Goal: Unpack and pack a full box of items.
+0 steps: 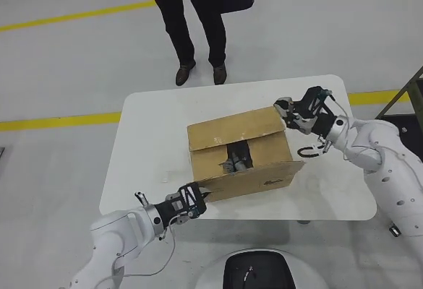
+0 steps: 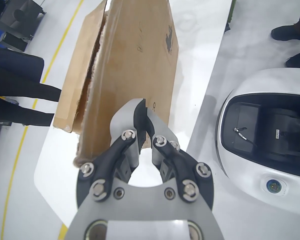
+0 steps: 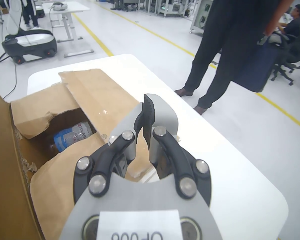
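At mid-frame on the table, we are holding the shut left claw at the left corner of the box's lower flap; the right claw, also shut, is sitting beside the upper flap's right corner.

The left gripper sits close in front of the body, fingers pressed together, while the right gripper stretches far out, fingers closed too.

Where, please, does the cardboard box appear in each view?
Top view: cardboard box in the middle of the white table.
Left wrist view: the box stands just past the left gripper.
Right wrist view: the box lies open beside the right gripper.
Shared landmark: the white table.
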Available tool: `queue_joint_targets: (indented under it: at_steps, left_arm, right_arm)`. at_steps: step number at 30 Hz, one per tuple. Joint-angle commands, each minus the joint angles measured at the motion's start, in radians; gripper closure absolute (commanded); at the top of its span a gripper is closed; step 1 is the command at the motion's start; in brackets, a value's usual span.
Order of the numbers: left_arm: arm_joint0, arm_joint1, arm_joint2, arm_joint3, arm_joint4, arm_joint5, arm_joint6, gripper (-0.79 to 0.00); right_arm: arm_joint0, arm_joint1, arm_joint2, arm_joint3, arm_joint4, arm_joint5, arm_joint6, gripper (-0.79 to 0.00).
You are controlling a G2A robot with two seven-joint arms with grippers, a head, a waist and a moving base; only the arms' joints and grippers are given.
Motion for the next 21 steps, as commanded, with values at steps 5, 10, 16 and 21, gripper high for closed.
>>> queue_joint_targets:
  at_steps: [5,10,16,21]
  left_arm:
    - [-0.088,-0.014,0.071,0.060,-0.050,0.058,-0.045,0.000]
    - [-0.146,-0.025,0.118,0.102,-0.078,0.111,-0.081,0.000]
    - [-0.182,-0.036,0.154,0.156,-0.116,0.198,-0.171,0.000]
    - [-0.199,-0.040,0.168,0.163,-0.133,0.214,-0.208,0.000]
  right_arm:
    - [-0.072,0.005,0.046,-0.111,-0.040,0.136,-0.048,0.000]
    - [-0.131,0.008,0.066,-0.180,-0.059,0.187,-0.082,0.000]
    - [-0.172,0.010,0.057,-0.227,-0.103,0.191,-0.079,0.000]
    - [-0.184,0.008,0.039,-0.239,-0.106,0.196,-0.036,0.000]
